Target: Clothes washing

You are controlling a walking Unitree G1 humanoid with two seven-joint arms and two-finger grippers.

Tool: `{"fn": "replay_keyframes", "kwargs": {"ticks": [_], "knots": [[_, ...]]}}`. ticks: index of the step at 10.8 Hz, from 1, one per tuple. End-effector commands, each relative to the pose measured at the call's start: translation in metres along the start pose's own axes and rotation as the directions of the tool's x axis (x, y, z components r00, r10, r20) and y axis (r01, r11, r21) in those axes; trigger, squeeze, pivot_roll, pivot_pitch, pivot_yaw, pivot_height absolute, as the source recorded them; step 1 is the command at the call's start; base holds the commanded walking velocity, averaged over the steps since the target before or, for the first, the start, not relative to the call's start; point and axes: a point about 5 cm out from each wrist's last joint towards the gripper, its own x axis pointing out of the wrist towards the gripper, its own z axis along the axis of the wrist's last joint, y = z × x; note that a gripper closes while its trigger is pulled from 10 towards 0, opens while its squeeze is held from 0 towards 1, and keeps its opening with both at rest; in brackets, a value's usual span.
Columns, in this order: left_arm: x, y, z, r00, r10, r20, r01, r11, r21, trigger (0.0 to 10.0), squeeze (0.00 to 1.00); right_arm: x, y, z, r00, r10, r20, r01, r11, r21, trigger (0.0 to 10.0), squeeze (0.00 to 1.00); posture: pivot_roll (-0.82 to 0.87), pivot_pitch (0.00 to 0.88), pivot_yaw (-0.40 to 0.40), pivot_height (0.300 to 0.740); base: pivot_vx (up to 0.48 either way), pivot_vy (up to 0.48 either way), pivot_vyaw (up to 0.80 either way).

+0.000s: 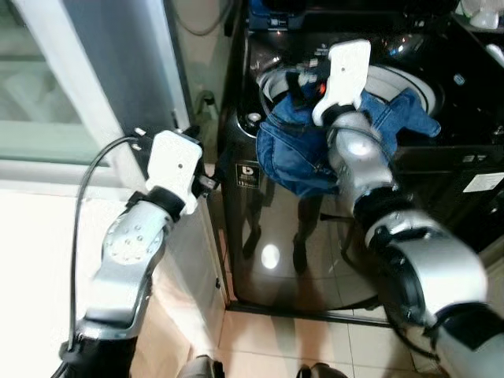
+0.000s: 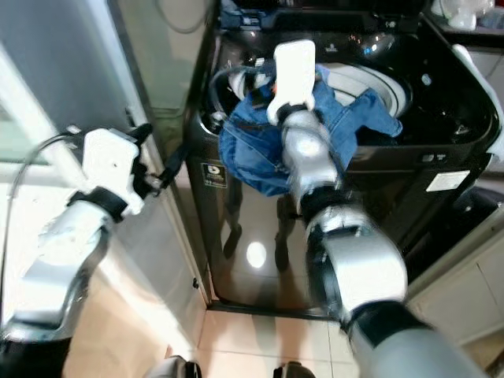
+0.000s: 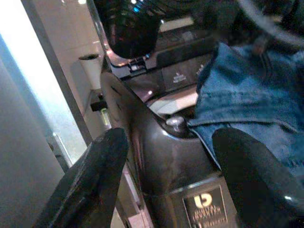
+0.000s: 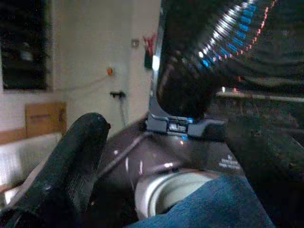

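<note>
While over jeans (image 1: 303, 150), right end effector (image 4: 156, 166) agape

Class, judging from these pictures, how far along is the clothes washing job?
Done: the washing machine stands open. In hand: blue denim garment drapes over its front rim, right gripper above it, fingers open. Left: push the denim fully into the drum; left gripper waits open beside the machine.

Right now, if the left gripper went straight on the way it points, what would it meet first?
Probably the washing machine: the left gripper has open fingers aimed at its near top corner, with the denim garment draped over the rim just beside that line. Depth is unclear.
</note>
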Motion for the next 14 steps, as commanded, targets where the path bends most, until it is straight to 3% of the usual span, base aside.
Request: {"fn": "replay_keyframes", "kwargs": {"ticks": [1,2,4,5,6,7,8,9,10,13,14], "knots": [[0.001,0.001,-0.014,0.998,0.014,-0.064,-0.015,1.0,-0.021,10.0,0.0,-0.01,-0.005,0.002,0.997,-0.032,0.065,0.031,0.999,0.016,10.0,0.0,-0.05,0.0,0.025,0.732,0.0,0.0,0.0],[0.005,-0.004,-0.018,0.998,-0.01,-0.06,0.008,0.999,-0.033,10.0,0.0,-0.044,-0.004,-0.006,0.993,-0.059,0.101,0.058,0.998,0.013,10.0,0.0,-0.09,0.0,0.034,0.732,0.0,0.0,0.0],[0.003,-0.006,-0.026,0.997,-0.039,-0.066,0.034,0.997,-0.073,10.0,0.0,-0.09,-0.01,-0.015,0.988,-0.146,0.052,0.145,0.989,0.019,10.0,0.0,-0.12,0.0,0.055,0.732,0.0,0.0,0.0],[-0.008,-0.007,-0.028,0.997,-0.05,-0.056,0.045,0.995,-0.085,10.0,0.0,-0.112,-0.019,-0.029,0.981,-0.194,-0.028,0.194,0.981,0.011,10.0,0.0,-0.12,0.01,0.063,0.732,0.0,0.0,0.0],[-0.026,-0.018,-0.028,0.981,-0.191,-0.026,0.188,0.978,-0.095,10.0,0.0,-0.13,-0.029,-0.038,0.964,-0.244,-0.106,0.244,0.97,-0.013,10.0,0.0,-0.11,0.02,0.063,0.732,0.0,0.0,0.0],[-0.04,-0.028,-0.03,0.952,-0.304,-0.036,0.301,0.95,-0.08,10.0,0.0,-0.137,-0.031,-0.043,0.956,-0.255,-0.145,0.254,0.967,-0.026,10.0,0.0,-0.11,0.02,0.063,0.732,0.0,0.0,0.0],[-0.052,-0.032,-0.035,0.926,-0.37,-0.079,0.351,0.918,-0.187,10.0,0.0,-0.139,-0.026,-0.051,0.95,-0.251,-0.188,0.253,0.967,-0.011,10.0,0.0,-0.07,0.032,0.056,0.732,0.0,0.0,0.0],[-0.058,-0.03,-0.036,0.921,-0.377,-0.097,0.347,0.908,-0.234,10.0,0.0,-0.137,-0.022,-0.056,0.945,-0.244,-0.216,0.25,0.968,-0.001,10.0,0.0,-0.02,0.058,0.047,0.732,0.0,0.0,0.0],[-0.061,-0.024,-0.031,0.939,-0.334,-0.083,0.3,0.912,-0.278,10.0,0.0,-0.13,-0.015,-0.062,0.942,-0.231,-0.245,0.242,0.97,0.013,10.0,0.0,0.01,0.071,0.041,0.732,0.0,0.0,0.0],[-0.054,-0.018,0.002,0.962,-0.273,0.029,0.254,0.847,-0.467,10.0,0.0,-0.102,0.004,-0.072,0.935,-0.208,-0.289,0.244,0.965,0.096,10.0,0.0,0.06,0.102,0.038,0.732,0.0,0.0,0.0],[-0.054,-0.017,0.009,0.962,-0.271,0.037,0.257,0.848,-0.463,10.0,0.0,-0.094,0.009,-0.073,0.936,-0.2,-0.289,0.24,0.965,0.108,10.0,0.0,0.07,0.106,0.036,0.732,0.0,0.0,0.0]]}}
